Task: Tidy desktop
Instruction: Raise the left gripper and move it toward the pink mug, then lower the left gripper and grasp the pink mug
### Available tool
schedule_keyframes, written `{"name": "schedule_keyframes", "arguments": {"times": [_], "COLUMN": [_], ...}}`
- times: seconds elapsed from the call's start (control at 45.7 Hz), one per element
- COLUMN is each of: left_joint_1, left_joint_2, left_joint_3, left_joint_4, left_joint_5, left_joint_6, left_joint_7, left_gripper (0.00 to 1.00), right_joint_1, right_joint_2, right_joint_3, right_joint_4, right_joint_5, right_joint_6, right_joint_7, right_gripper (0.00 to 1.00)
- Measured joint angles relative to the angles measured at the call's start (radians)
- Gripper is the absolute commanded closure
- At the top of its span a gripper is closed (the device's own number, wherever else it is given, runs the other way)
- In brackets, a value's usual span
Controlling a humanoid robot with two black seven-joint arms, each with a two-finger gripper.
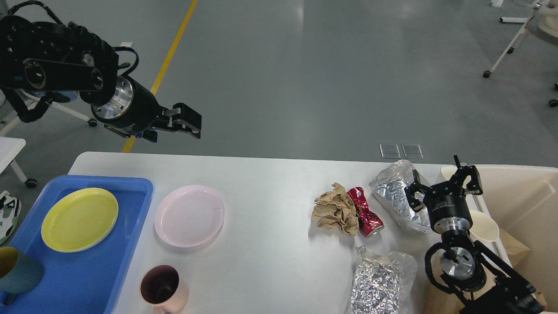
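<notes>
The white desktop [270, 183] holds a pink plate [189, 215], a pink mug [163, 288], a crumpled brown paper [335, 212], a crushed red can [365, 212] and two silver foil bags [392, 192] [381, 279]. My left gripper [188, 123] is open and empty, held high beyond the desktop's far left edge, above and behind the pink plate. My right gripper [444, 183] is open and empty, at the right edge of the far foil bag, next to the cream bin [523, 196].
A blue tray [87, 279] at the left holds a yellow plate [79, 219] and a teal cup [17, 270]. White paper cups [484, 225] lie by the bin's rim. Brown paper shows inside the bin. A chair base stands on the floor far right.
</notes>
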Motion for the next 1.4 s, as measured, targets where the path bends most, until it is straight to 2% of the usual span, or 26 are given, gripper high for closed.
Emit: {"name": "schedule_keyframes", "arguments": {"times": [0.109,0.284,0.394,0.547,0.656,1.071,1.224,1.399], "left_joint_1": [-0.109,-0.292,-0.388,-0.413,-0.384,-0.259,-0.205,-0.058], "left_joint_2": [-0.079,-0.155,-0.174,-0.209,-0.198,-0.161,-0.138,-0.046], "left_joint_3": [0.005,0.025,0.052,0.135,0.16,0.153,0.153,0.142], "left_joint_4": [-0.074,-0.171,-0.256,-0.297,-0.298,-0.237,-0.246,-0.249], "left_joint_5": [-0.001,-0.023,-0.076,-0.174,-0.205,-0.209,-0.191,-0.136], "left_joint_6": [-0.087,-0.33,-0.388,-0.368,-0.351,-0.369,-0.364,-0.294], "left_joint_7": [0.004,0.006,0.028,0.074,0.07,0.067,0.086,0.095], "left_gripper": [0.04,0.04,0.04,0.04,0.04,0.04,0.05,0.05], "right_joint_1": [0.0,0.0,0.0,0.0,0.0,0.0,0.0,0.0], "right_joint_2": [0.0,0.0,0.0,0.0,0.0,0.0,0.0,0.0], "right_joint_3": [0.0,0.0,0.0,0.0,0.0,0.0,0.0,0.0], "right_joint_4": [0.0,0.0,0.0,0.0,0.0,0.0,0.0,0.0], "right_joint_5": [0.0,0.0,0.0,0.0,0.0,0.0,0.0,0.0], "right_joint_6": [0.0,0.0,0.0,0.0,0.0,0.0,0.0,0.0], "right_joint_7": [0.0,0.0,0.0,0.0,0.0,0.0,0.0,0.0], "right_gripper": [0.0,0.0,0.0,0.0,0.0,0.0,0.0,0.0]}}
